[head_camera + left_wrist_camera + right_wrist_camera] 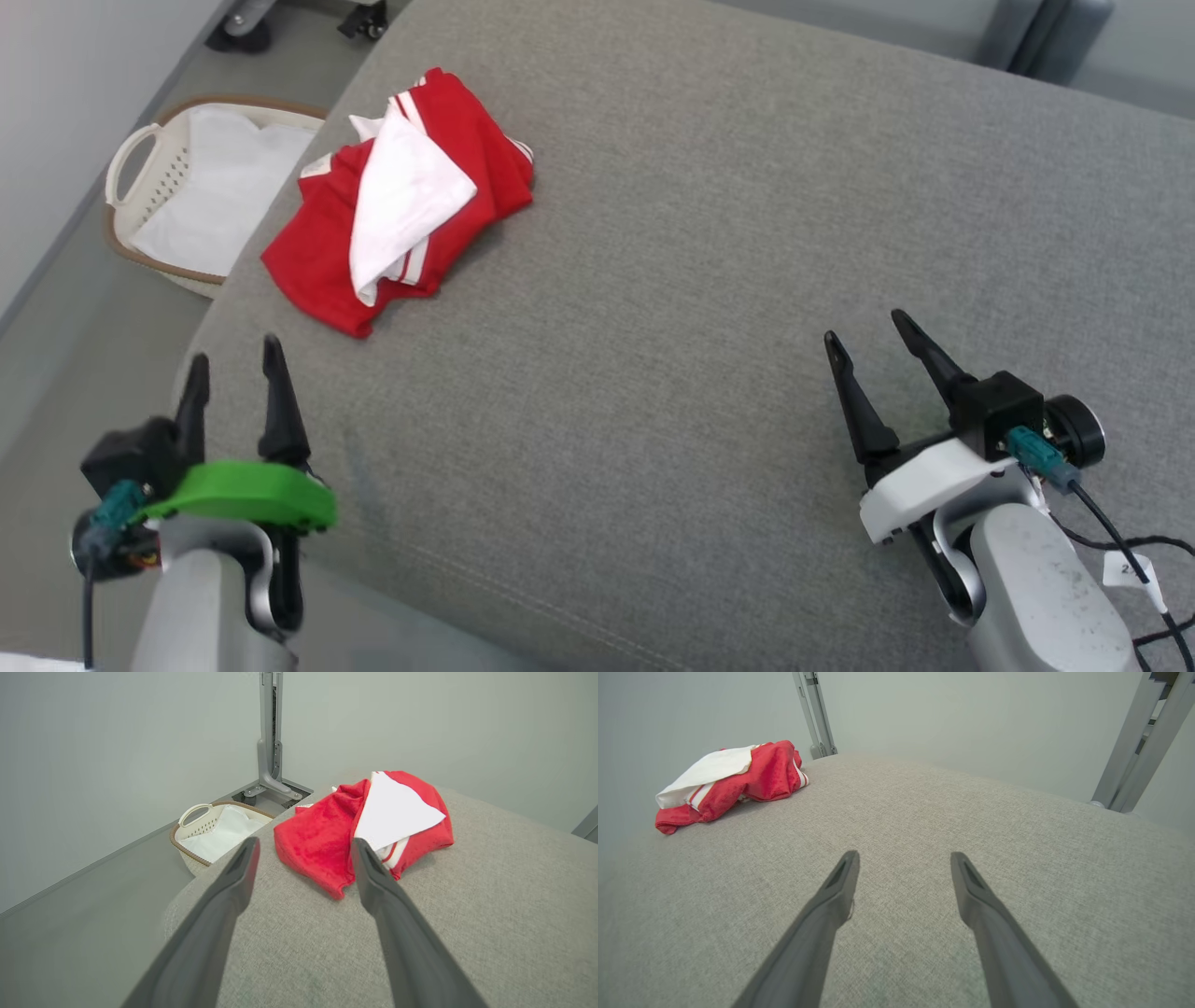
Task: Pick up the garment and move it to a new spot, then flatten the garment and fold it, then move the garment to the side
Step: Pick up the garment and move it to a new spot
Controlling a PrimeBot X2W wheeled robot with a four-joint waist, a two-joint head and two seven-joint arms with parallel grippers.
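Just ahead of the spread, empty left gripper (235, 353) lies the garment (411, 187); right gripper (864, 327) likewise spread

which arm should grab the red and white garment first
Left. The left gripper, fingers open, sits just short of the garment; the right gripper, also open, is far across the cushion.

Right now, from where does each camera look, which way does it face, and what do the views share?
Head view: on the head, looking forward and down at the grey cushion; open left gripper lower left, open right gripper lower right.
Left wrist view: on the left wrist, looking along its fingers at the garment and the basket.
Right wrist view: on the right wrist, looking along its fingers across bare cushion.
Shared: all three show the garment.
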